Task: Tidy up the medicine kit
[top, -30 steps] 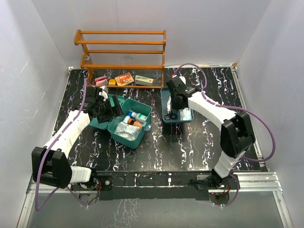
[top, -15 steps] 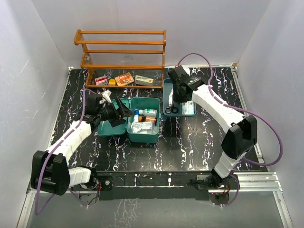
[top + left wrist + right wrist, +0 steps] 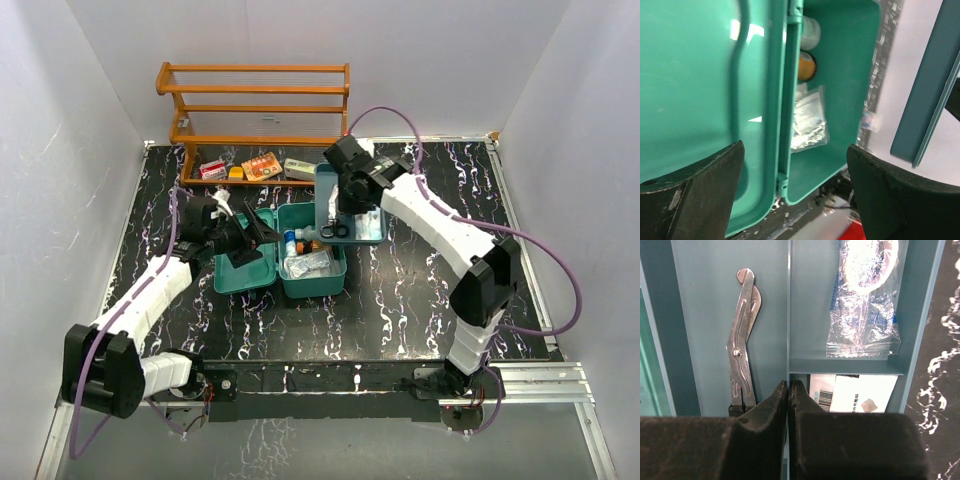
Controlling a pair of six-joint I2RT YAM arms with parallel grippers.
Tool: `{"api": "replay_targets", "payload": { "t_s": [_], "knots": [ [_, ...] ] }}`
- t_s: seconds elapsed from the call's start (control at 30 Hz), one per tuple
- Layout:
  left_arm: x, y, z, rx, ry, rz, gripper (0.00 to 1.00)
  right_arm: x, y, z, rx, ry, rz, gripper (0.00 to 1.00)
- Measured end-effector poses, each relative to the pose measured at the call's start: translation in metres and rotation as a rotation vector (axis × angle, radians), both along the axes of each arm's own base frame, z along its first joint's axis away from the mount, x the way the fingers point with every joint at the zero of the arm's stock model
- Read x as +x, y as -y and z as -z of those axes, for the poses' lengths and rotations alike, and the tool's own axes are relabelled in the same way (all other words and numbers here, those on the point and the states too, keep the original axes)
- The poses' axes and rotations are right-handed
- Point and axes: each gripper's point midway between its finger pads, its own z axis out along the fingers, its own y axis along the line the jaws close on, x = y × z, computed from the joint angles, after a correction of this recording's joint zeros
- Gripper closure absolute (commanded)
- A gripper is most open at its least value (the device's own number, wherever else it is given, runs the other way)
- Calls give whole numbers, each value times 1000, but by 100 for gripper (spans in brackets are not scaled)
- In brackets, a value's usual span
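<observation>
We see the kit (image 3: 318, 291) lying open on the table (image 3: 420, 300), left of the middle, with its lid (image 3: 243, 272) folded out flat to the left of the box. Inside the box, three bottles (image 3: 300, 238) lie at the far end and clear packets (image 3: 308, 265) lie nearer to us.

The left end effector (image 3: 795, 147) hangs over the kit's hinge with its jaws spread wide, one finger (image 3: 710, 185) above the lid and the other above the box. We find nothing gripped between them.

The right end effector (image 3: 789, 386) is pinched tight on the middle divider of the tray (image 3: 700, 315). From overhead, the tray's near left corner overlaps the kit's far right corner. We cannot tell whether the two touch.

In the tray, scissors (image 3: 742, 340) lie in the left compartment. A clear pouch (image 3: 865, 300) lies in the right one, and a white card (image 3: 855, 392) with a barcode sits in a smaller section below the pouch.

Behind the kit, the rack (image 3: 255, 105) stands at the far edge of the table, with small boxes (image 3: 262, 165) on its lowest shelf.
</observation>
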Motion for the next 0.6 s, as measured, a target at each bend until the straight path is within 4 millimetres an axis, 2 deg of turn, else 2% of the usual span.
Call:
{"api": "replay_targets", "payload": {
  "t_s": [0.1, 0.37, 0.47, 0.6],
  "knots": [
    [2, -18, -8, 95, 21, -68, 18, -4, -26, 6, 3, -12, -34, 100],
    [0, -64, -52, 263, 150, -257, 14, -17, -89, 20, 3, -23, -99, 100],
    [-3, -73, -56, 289, 167, -287, 14, -26, -99, 28, -1, -42, -104, 100],
    [-4, -79, -54, 312, 159, -310, 14, -28, -99, 34, -7, -62, -84, 100]
  ]
}}
